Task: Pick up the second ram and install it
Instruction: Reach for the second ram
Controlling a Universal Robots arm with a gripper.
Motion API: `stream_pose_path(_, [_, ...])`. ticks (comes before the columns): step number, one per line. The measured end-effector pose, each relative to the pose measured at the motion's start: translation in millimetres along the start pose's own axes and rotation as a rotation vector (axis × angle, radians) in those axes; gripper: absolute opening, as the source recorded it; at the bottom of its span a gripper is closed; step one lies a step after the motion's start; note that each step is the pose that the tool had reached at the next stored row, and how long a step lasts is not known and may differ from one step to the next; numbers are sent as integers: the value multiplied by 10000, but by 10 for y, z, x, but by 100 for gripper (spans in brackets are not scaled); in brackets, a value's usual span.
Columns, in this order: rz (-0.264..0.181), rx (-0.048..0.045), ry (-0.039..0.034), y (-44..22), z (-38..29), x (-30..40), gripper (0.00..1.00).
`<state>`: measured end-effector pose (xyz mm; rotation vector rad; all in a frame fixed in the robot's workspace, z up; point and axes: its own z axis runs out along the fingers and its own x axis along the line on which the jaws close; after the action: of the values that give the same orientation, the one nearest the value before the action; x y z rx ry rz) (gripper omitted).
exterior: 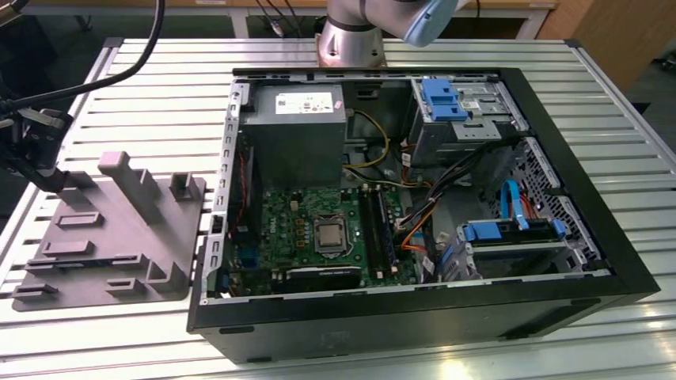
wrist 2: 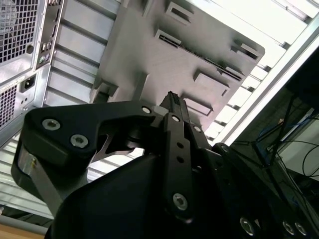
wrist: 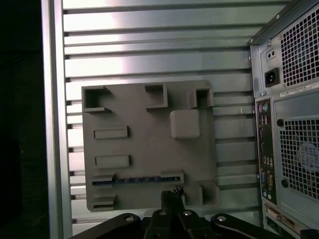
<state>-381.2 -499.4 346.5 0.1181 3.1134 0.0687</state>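
Bright overhead light glares white off the desk (wrist: pixel 149 55) slats in both wrist views, blowing out one corner in the second; the case (exterior: pixel 423 326) interior lies dimmer, the pincer (wrist 2: pixel 174 97) a dark silhouette

Robotics lab or test workshop, no question. The counter (exterior: pixel 158 71) is slatted aluminium, a robot arm's base (exterior: pixel 354 39) stands at its far edge, and a desktop PC case (exterior: pixel 591 261) lies open on its side with the motherboard (exterior: pixel 306 222) and power supply (exterior: pixel 296 119) exposed. Just beside it sits a gray plastic fixture (exterior: pixel 116 237), with a black gripper (wrist: pixel 170 193) over it in the first wrist view. A thick black cable (exterior: pixel 157 32) loops overhead.
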Motion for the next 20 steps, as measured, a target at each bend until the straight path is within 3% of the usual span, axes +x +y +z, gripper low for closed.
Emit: stream_pose_path(20, [0,1,3,-47,73,44,11])
